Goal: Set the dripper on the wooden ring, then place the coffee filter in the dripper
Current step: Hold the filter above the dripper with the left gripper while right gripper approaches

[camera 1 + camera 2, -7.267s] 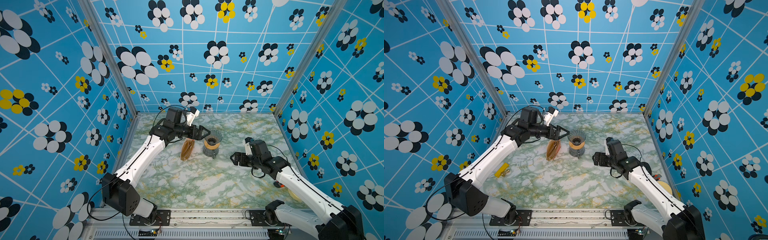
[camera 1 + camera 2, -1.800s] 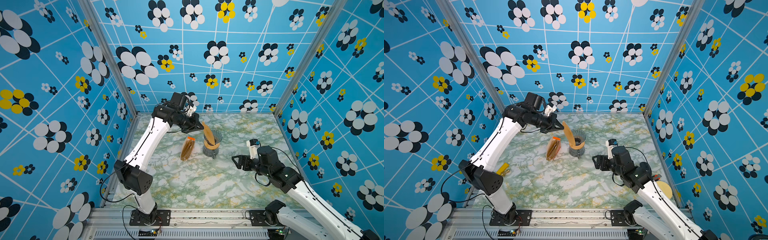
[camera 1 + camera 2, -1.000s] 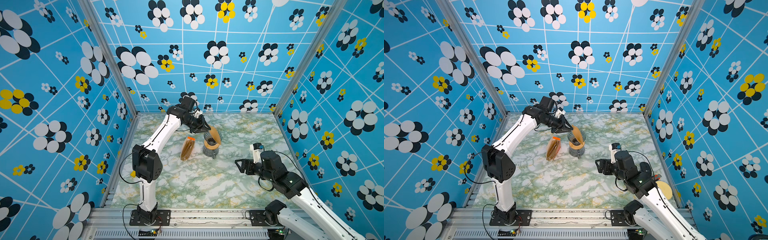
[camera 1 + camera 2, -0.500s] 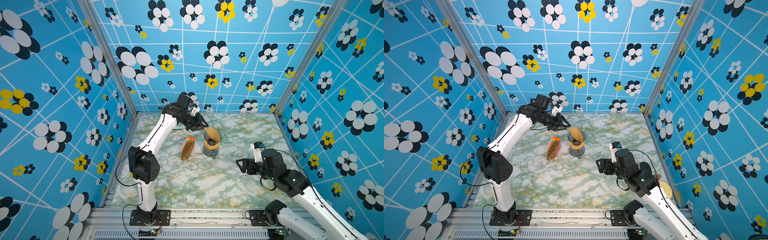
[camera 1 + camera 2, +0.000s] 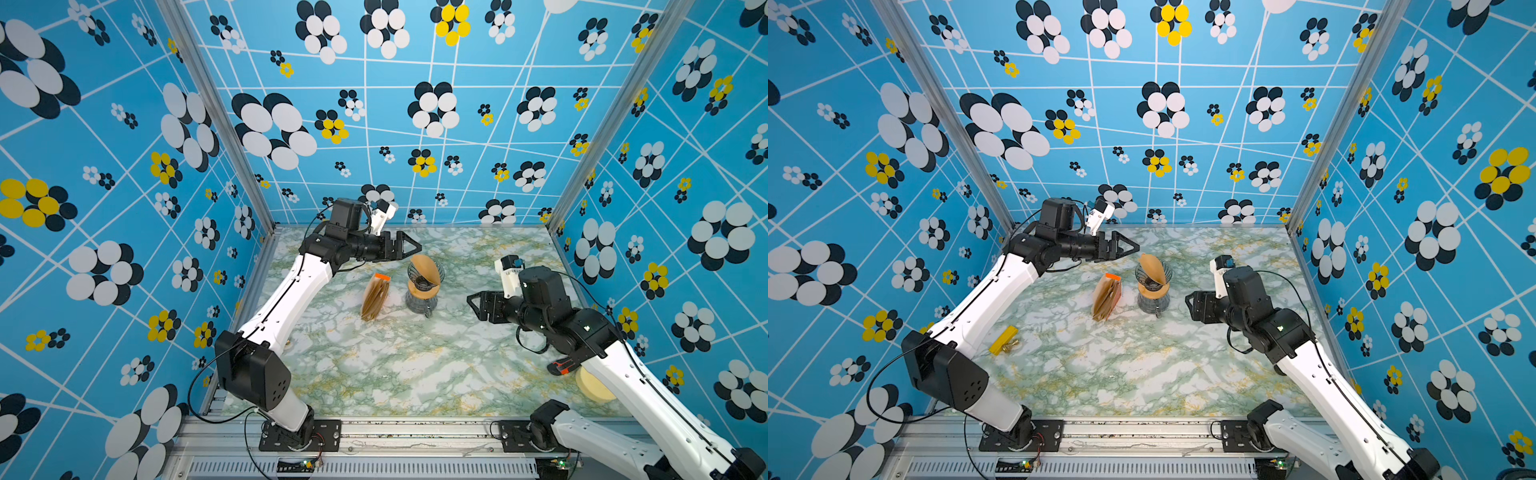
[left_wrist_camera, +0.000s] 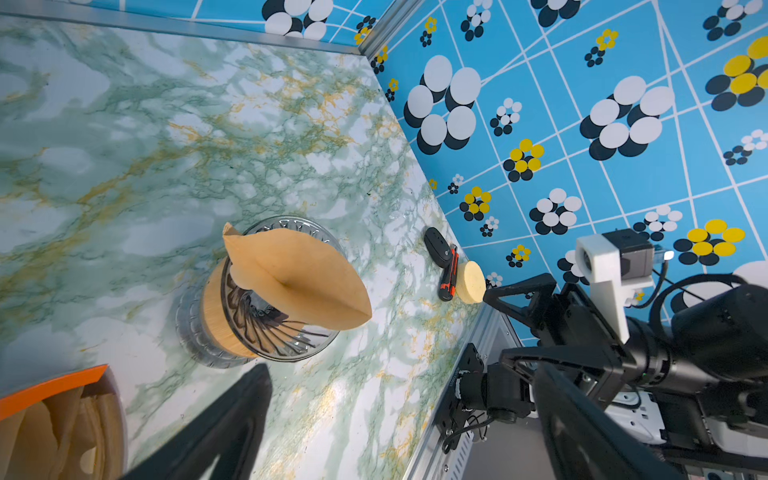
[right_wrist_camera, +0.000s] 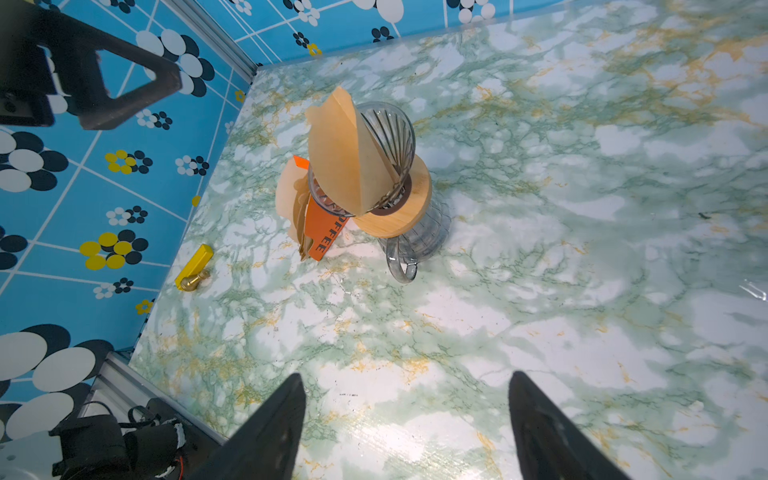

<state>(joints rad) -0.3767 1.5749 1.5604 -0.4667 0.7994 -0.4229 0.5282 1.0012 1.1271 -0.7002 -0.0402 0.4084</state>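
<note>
The coffee filter [image 5: 424, 268] [image 5: 1152, 268] is a tan paper cone, still half folded. It sits slanted in the dripper [image 5: 439, 275] [image 7: 395, 129], with its upper edge above the rim. The dripper is ribbed clear glass on a wooden ring [image 5: 422, 289] over a glass jug [image 7: 419, 237]. My left gripper [image 5: 415, 248] [image 6: 403, 370] hangs open and empty, up and to the left of the filter [image 6: 299, 282], apart from it. My right gripper [image 5: 473, 306] [image 7: 405, 376] is open and empty, to the right of the jug.
A clear packet of brown filters with an orange tag [image 5: 375, 297] [image 7: 320, 232] stands just left of the jug. A yellow block with a brass fitting [image 5: 1003, 340] lies near the left wall. A pale round disc [image 5: 590, 386] and a black-red tool [image 5: 559, 368] lie by the right wall.
My left gripper opened, let go of the filter and drew back. The filter is now in the dripper. The right arm rose.
</note>
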